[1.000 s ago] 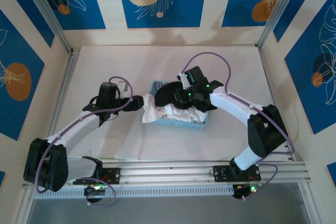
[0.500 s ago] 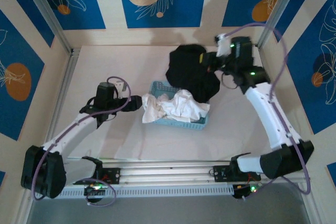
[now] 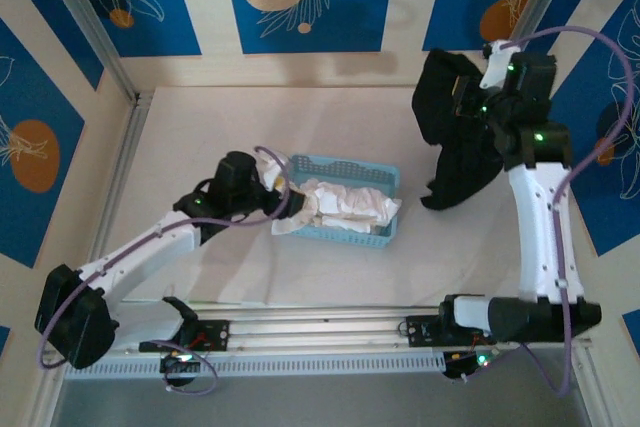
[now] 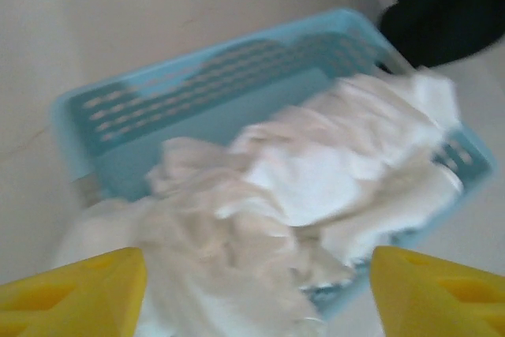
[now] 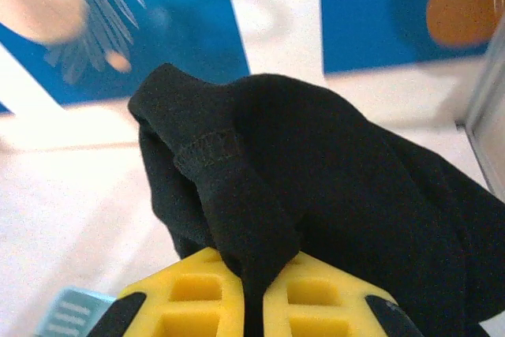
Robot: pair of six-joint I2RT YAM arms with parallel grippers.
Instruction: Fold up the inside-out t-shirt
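Observation:
The inside-out t-shirt [image 3: 452, 137] is a black bundle hanging in the air at the back right, off the table. My right gripper [image 3: 478, 105] is shut on a fold of it. In the right wrist view the yellow fingers [image 5: 197, 293] pinch the black t-shirt [image 5: 316, 163] between them, at the right gripper [image 5: 254, 305]. My left gripper [image 3: 298, 209] is at the left end of the blue basket [image 3: 350, 168]. Its jaws stand open, and the left gripper [image 4: 252, 297] hovers above the white garment [image 4: 316, 171].
The blue basket [image 4: 197, 84] sits mid-table and holds the crumpled white garment [image 3: 345, 205], which spills over its left end. The t-shirt [image 4: 450, 5] hangs beyond the basket's far right corner. Bare table lies behind the basket and to its right.
My right arm lifted the black t-shirt out of the basket and swung it up to the back right. My left gripper moved right over the white garment at the basket's left end.

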